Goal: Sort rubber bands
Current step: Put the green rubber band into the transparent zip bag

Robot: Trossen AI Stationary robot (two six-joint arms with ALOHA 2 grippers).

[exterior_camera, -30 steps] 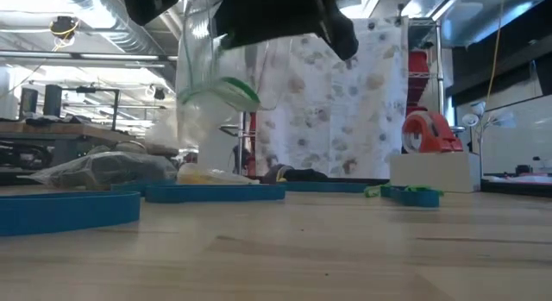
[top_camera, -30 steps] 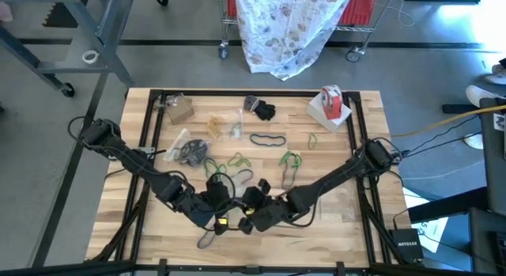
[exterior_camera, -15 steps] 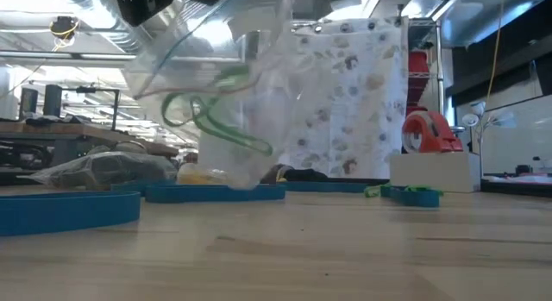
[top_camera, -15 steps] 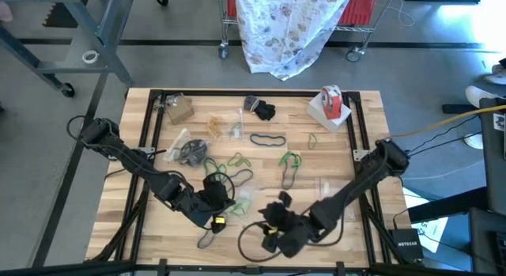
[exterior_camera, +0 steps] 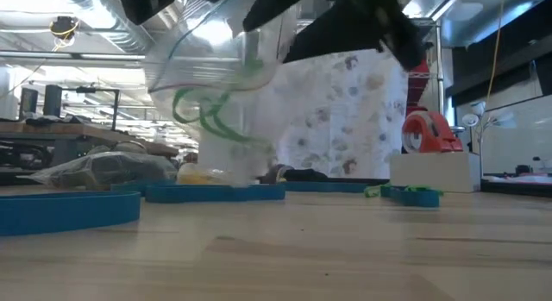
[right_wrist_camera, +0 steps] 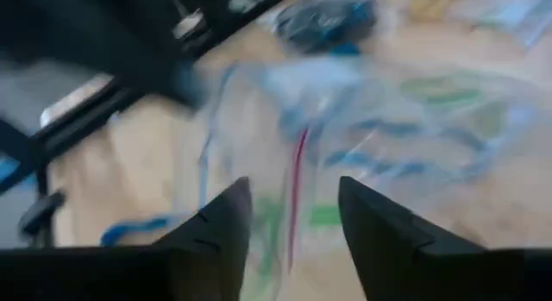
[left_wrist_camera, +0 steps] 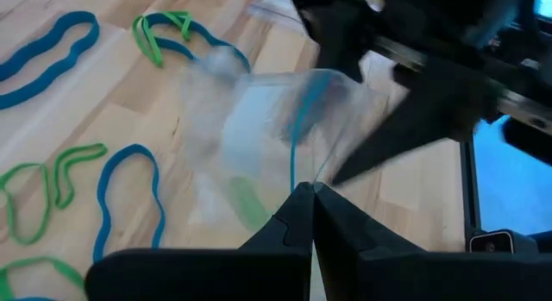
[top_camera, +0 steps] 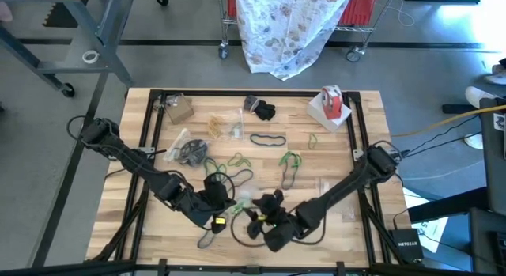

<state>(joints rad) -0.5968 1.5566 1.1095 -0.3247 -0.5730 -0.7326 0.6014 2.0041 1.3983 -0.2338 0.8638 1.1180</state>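
**Both arms reaching in low over the near middle of the table**

I am watching my left arm stretching from its base at the table's left edge toward the near centre, elbow bent, wrist angling inward. My left gripper (top_camera: 224, 198) is sitting clamped, its two dark fingers (left_wrist_camera: 302, 216) pressing tip to tip in the left wrist view.

My right arm is running from the table's right edge on a long diagonal toward the same spot. My right gripper (top_camera: 265, 213) is sitting just beside the left one, and its fingers (right_wrist_camera: 226, 222) are standing clearly apart in the right wrist view, gripping nothing that I can see between them.
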